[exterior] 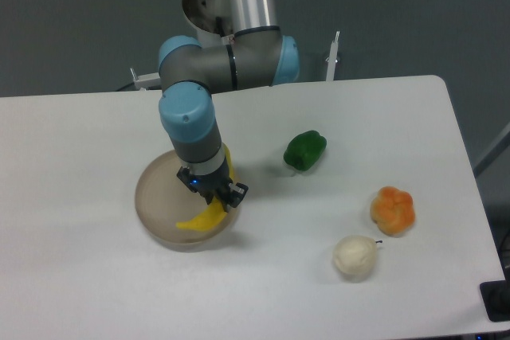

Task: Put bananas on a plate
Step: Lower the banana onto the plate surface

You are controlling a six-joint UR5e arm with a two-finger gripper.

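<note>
The yellow banana point(199, 219) hangs over the right half of the beige round plate point(155, 201), its lower tip close to the plate's floor. My gripper point(212, 197) points down above the plate and is shut on the banana's middle. The arm's wrist covers the plate's upper right rim, and a yellow strip shows beside the wrist there. I cannot tell whether the banana touches the plate.
A green pepper point(305, 150) lies right of the plate. Farther right sit an orange lobed fruit point(392, 210) and a whitish round fruit point(355, 256). The arm's base point(215, 17) stands behind the table's far edge.
</note>
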